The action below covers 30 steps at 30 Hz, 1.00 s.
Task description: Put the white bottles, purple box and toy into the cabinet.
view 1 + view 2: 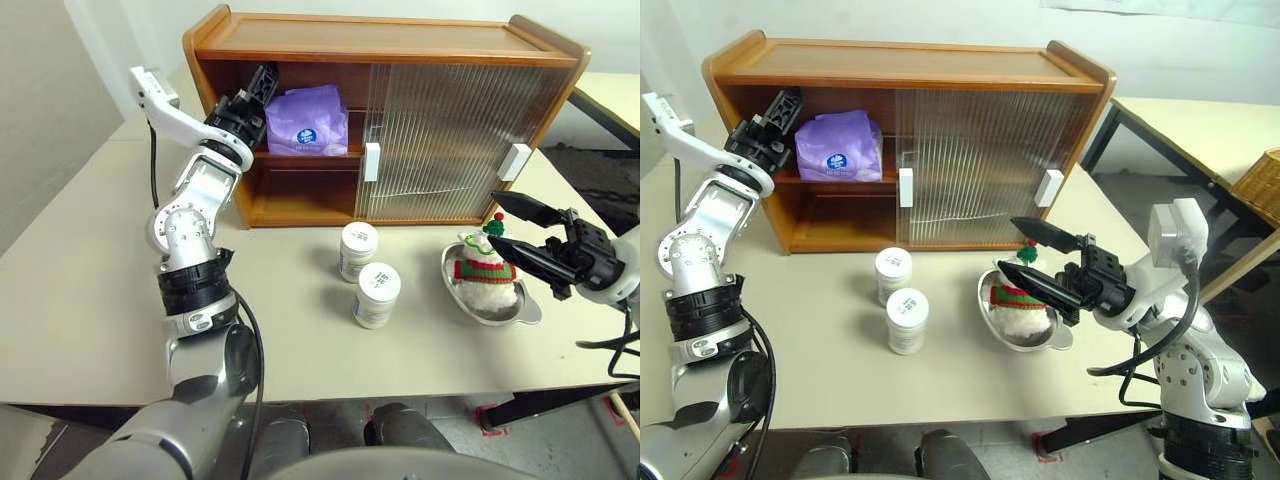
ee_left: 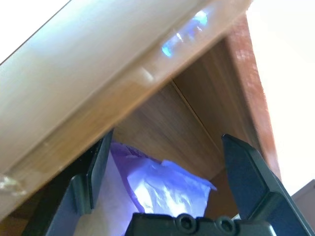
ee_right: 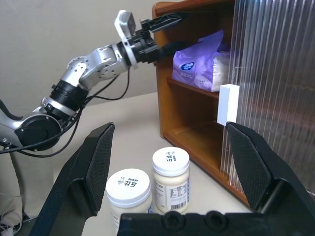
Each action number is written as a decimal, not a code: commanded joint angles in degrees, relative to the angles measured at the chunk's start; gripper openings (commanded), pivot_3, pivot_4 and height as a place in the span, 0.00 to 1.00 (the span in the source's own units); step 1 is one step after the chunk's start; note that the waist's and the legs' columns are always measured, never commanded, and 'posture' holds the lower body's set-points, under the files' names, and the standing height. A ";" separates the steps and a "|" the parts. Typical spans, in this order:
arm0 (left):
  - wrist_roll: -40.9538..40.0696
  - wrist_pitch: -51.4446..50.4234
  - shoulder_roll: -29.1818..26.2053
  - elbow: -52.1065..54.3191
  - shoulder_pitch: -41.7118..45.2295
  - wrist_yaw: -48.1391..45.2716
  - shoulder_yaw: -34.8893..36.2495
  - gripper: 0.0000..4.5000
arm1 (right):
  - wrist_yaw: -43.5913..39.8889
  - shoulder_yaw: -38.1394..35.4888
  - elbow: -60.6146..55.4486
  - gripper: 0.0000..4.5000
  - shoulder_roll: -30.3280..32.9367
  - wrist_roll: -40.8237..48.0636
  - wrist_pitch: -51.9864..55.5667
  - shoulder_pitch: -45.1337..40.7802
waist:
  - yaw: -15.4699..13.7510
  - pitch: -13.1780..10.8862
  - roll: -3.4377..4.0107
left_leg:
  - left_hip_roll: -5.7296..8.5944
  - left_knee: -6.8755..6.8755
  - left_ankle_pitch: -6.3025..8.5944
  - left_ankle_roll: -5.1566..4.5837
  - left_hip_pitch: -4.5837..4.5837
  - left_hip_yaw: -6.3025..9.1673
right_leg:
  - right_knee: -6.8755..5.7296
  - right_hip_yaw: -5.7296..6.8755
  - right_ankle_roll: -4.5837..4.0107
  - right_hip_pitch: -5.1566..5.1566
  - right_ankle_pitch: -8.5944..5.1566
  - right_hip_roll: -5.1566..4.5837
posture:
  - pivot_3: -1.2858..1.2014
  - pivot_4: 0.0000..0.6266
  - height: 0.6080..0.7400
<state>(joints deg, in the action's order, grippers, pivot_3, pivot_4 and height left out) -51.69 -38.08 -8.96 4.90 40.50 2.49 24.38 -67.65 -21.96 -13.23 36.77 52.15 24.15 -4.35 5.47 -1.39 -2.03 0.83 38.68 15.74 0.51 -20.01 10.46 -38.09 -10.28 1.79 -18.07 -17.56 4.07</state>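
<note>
Nearest, two short white plastic bottles (image 1: 368,278) stand on the table; beside them the white plush toy (image 1: 485,268) lies in a shiny metal dish (image 1: 529,310), by the spread-fingered right gripper (image 1: 520,232). Farther, the crinkled lilac purple box (image 1: 307,121) sits on the orange-brown wooden cabinet (image 1: 380,40)'s upper shelf, left gripper (image 1: 262,92) fingers apart beside it.

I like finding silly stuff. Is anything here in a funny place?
The toy sits in a metal dish like food. The box rests neatly on the cabinet's top shelf; both bottles stand upright on the table.

Crinkled lilac-purple soft box (image 1: 307,121) resting on upper shelf of orange-brown wooden cabinet (image 1: 380,45). Two white lidded plastic bottles (image 1: 367,276) upright on worktop. White plush toy (image 1: 485,266) in scarf alongside.
</note>
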 commanded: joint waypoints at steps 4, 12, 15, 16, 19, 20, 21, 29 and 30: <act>-1.96 -4.22 -2.37 4.86 -1.66 0.60 -1.43 1.00 | -0.25 -0.43 -0.55 1.00 0.60 1.07 0.31 -0.43 | -0.02 0.00 0.00 | 0.00 0.04 0.00 0.00 0.01 0.00 | 0.00 0.00 -0.01 0.02 0.00 0.00 | 0.45 0.00 1.00; -11.23 -9.55 -6.83 13.06 -5.31 -1.95 -0.68 0.95 | -0.73 -0.30 0.62 1.00 1.62 1.01 0.33 -1.19 | -0.22 0.00 0.00 | 0.00 0.01 0.02 0.02 0.00 0.01 | 0.00 0.00 -0.11 0.01 0.04 0.00 | 0.46 0.00 1.00; -13.61 -9.82 -8.07 13.44 -6.06 -4.84 -1.64 0.79 | -0.94 0.05 1.21 1.00 1.80 0.76 0.24 -1.66 | -0.58 0.00 0.00 | 0.00 0.03 0.02 0.03 0.02 0.01 | -0.01 0.00 -0.18 0.03 0.09 0.00 | 0.46 0.00 1.00; -13.88 -10.23 -8.86 13.71 -6.59 -6.57 -2.58 0.72 | -0.98 0.19 1.30 1.00 1.77 0.65 0.21 -1.79 | -0.63 0.00 0.01 | 0.00 0.04 0.02 0.03 0.04 0.01 | -0.02 0.00 -0.18 0.04 0.09 0.00 | 0.46 0.00 1.00; -16.48 -10.60 -9.39 14.91 -8.15 -11.79 -5.10 0.48 | -0.99 0.37 1.31 1.00 1.76 0.48 0.17 -1.99 | -0.73 0.01 0.01 | 0.00 0.04 0.02 0.03 0.07 0.02 | -0.04 0.00 -0.24 0.04 0.12 0.00 | 0.46 0.00 1.00; -16.25 -11.00 -9.94 15.09 -8.89 -13.40 -6.42 0.39 | -0.91 0.30 1.15 1.00 1.78 0.53 0.23 -1.92 | -0.85 0.01 0.01 | 0.00 0.05 0.02 0.03 0.06 0.02 | -0.04 0.00 -0.44 0.04 0.24 -0.01 | 0.46 0.00 1.00; -15.36 -11.33 -10.57 14.94 -9.63 -14.49 -7.70 0.33 | -0.84 0.21 0.94 1.00 1.80 0.60 0.28 -1.77 | -0.92 0.01 0.01 | 0.00 0.06 0.02 0.03 0.05 0.03 | -0.04 0.00 -0.48 0.04 0.26 -0.01 | 0.46 0.00 1.00; -4.77 -9.92 -13.51 8.08 -10.99 -14.83 -12.64 0.00 | -0.31 -0.60 0.00 1.00 2.18 0.80 0.30 -0.38 | -0.67 0.03 0.06 | -0.02 0.04 0.04 0.04 0.05 0.03 | -0.04 0.01 -0.46 -0.03 0.22 -0.01 | 0.45 0.00 1.00; -3.87 -9.92 -13.47 7.25 -10.40 -14.41 -12.58 0.00 | -0.28 -0.46 0.08 1.00 2.15 0.68 0.18 -0.42 | -0.59 0.03 0.05 | -0.02 0.04 0.04 0.04 0.04 0.03 | -0.04 0.01 -0.43 -0.05 0.20 -0.01 | 0.45 0.00 1.00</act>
<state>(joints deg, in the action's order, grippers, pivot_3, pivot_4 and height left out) -57.54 -48.30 -22.37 13.72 29.34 -12.84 12.39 -68.04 -21.91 -12.84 38.52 53.07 24.32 -5.07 4.88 -1.37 -1.98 0.81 38.72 15.79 0.54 -19.99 10.49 -38.13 -10.27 1.38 -18.14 -17.37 4.06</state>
